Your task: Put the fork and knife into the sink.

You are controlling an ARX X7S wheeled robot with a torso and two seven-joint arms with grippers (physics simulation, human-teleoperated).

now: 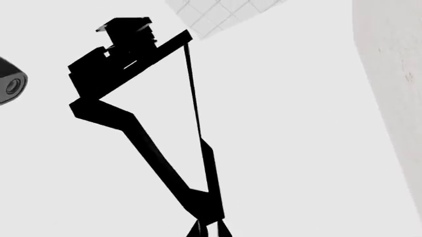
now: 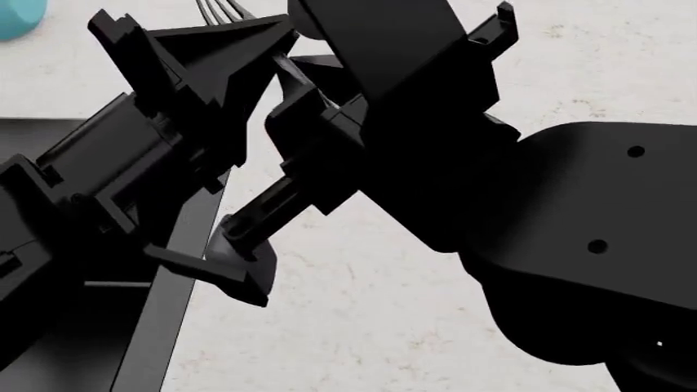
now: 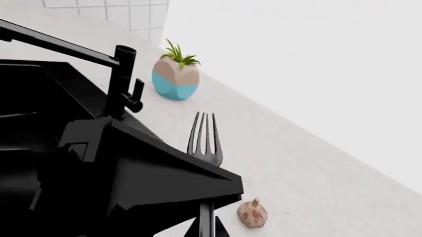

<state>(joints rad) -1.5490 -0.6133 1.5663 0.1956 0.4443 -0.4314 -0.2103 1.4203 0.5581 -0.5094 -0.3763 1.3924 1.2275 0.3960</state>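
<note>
A small potted succulent [image 3: 176, 74] with spiky green leaves stands upright in a faceted pot, tan above and turquoise below, on a pale speckled countertop [image 3: 297, 168]. A garlic bulb [image 3: 252, 213], pinkish-white with a short stem, lies on the same counter, well apart from the plant. White square wall tiles [image 3: 125, 12] back the counter behind the pot, meeting a plain white wall [image 3: 310, 59]. A turquoise edge of the pot [image 2: 19, 18] shows in the head view's corner.
</note>
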